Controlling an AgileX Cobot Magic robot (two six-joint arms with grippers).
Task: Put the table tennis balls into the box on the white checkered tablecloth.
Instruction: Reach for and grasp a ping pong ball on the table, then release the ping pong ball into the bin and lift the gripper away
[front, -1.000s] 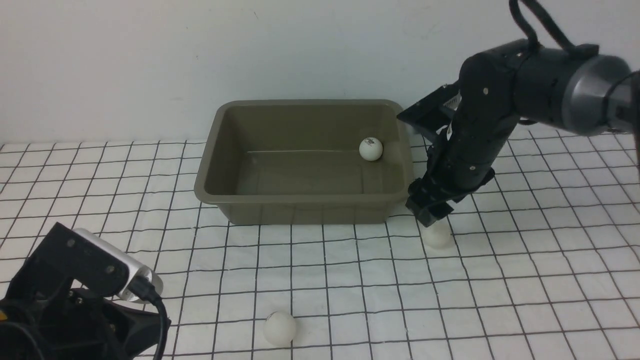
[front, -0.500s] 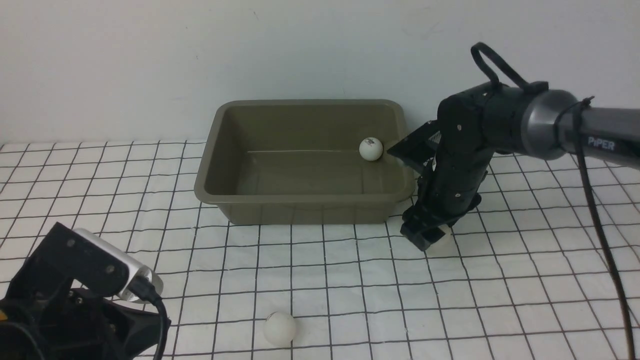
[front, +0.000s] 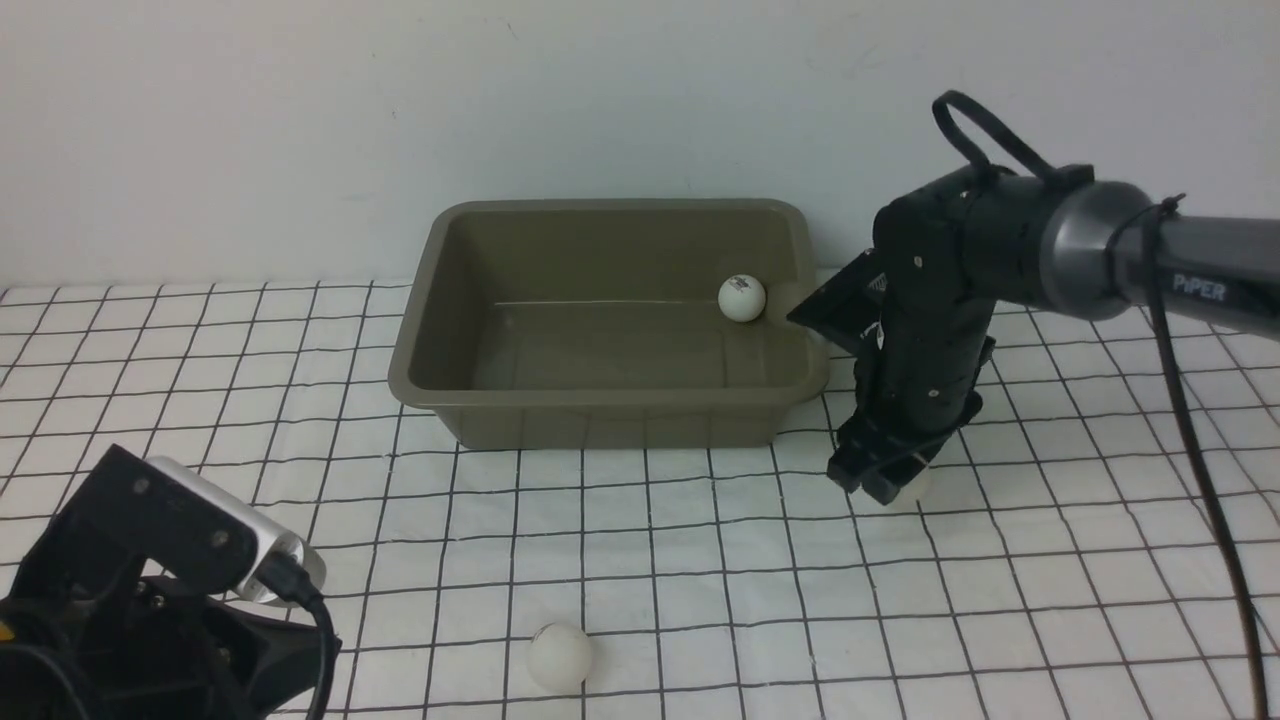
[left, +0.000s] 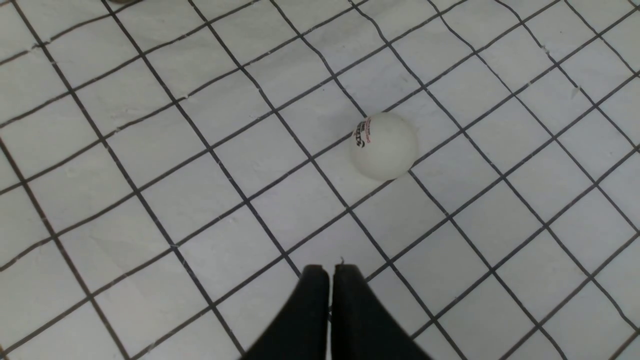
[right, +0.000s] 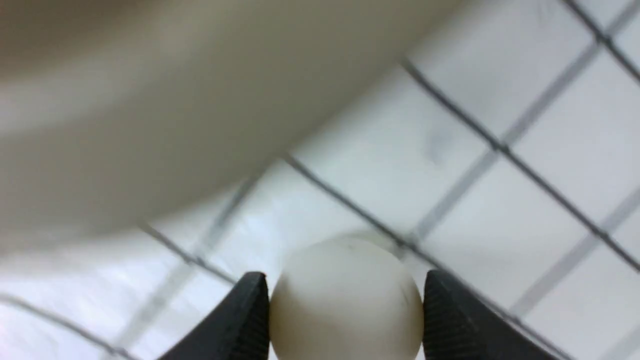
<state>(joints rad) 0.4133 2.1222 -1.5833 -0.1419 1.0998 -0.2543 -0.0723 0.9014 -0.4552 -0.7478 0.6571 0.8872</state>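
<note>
One box, long axis left-right

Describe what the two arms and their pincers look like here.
Both arms are matte black. The right arm has a silver-grey collar, white PiPER lettering and black cables, one looped on top. The left arm carries a silver cylinder with a black cable. The left pincer and right pincer have black tapered fingers; the right's are ribbed inside.
</note>
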